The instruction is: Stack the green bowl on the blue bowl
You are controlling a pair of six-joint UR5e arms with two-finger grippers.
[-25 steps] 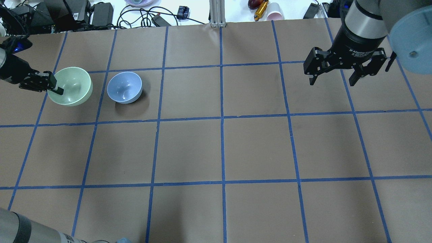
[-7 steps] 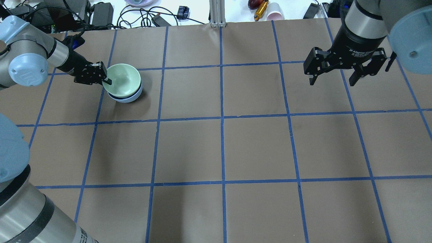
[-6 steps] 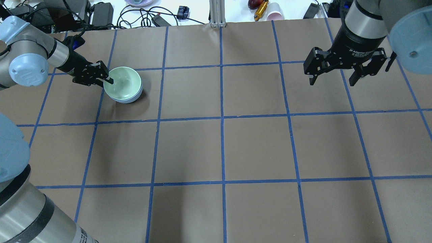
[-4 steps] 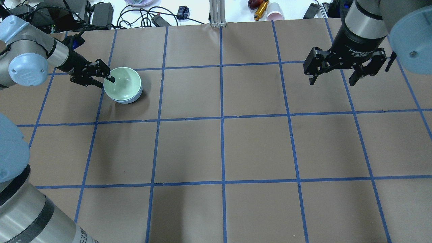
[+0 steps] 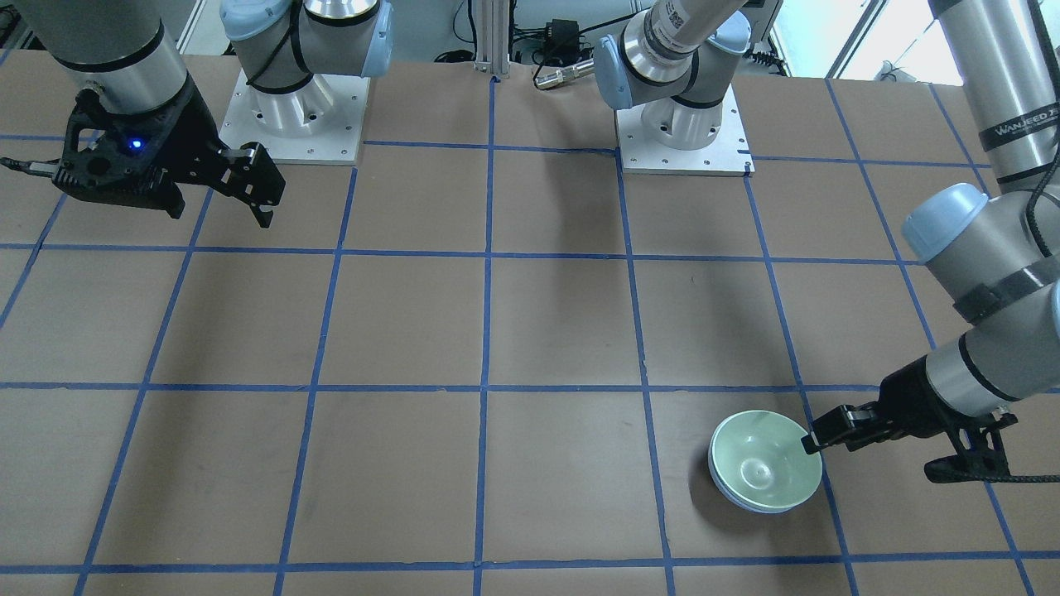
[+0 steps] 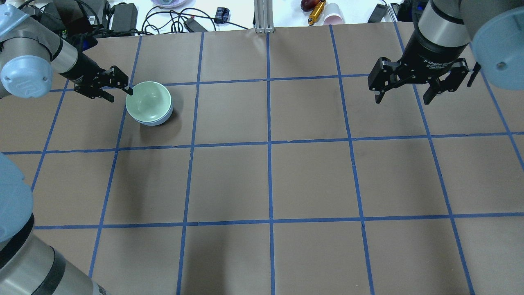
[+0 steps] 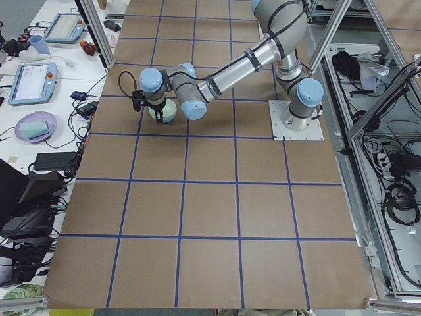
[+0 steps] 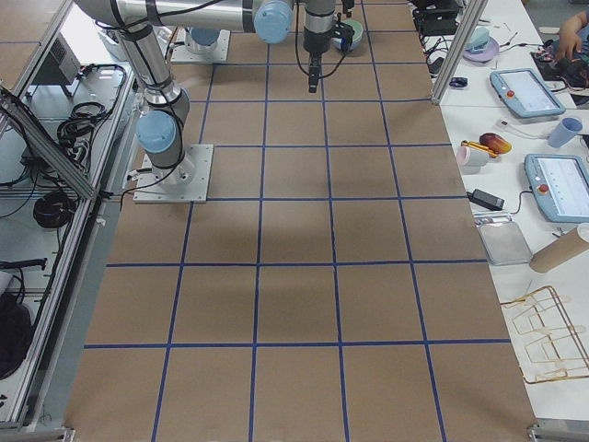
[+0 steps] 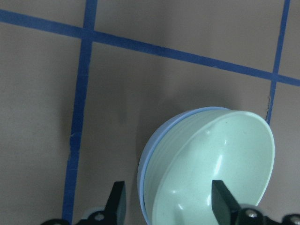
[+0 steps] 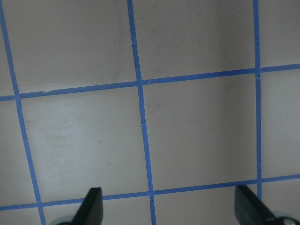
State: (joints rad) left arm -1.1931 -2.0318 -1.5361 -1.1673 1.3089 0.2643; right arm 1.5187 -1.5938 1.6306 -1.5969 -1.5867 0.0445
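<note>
The green bowl [image 6: 148, 100] sits nested upright inside the blue bowl [image 6: 157, 121], of which only a thin rim and lower wall show. The stack also shows in the front-facing view, green bowl [image 5: 766, 468] in blue bowl [image 5: 737, 499]. My left gripper [image 6: 120, 95] is open and empty just left of the stack, one fingertip near the green rim. In the left wrist view the open gripper [image 9: 168, 202] straddles the rims of the green bowl [image 9: 220, 154] and the blue bowl [image 9: 144, 164]. My right gripper [image 6: 403, 99] is open and empty, high over the far right of the table.
Cables, power bricks and a pink cup [image 6: 333, 16] lie beyond the table's far edge, beside an aluminium post [image 6: 262, 16]. The two arm bases [image 5: 290, 124] stand at the robot's side. The brown table [image 6: 270, 180] carries a blue tape grid.
My left gripper carried the green bowl to the right and set it into the blue bowl, then opened and drew back to the left. The right arm has not moved.
</note>
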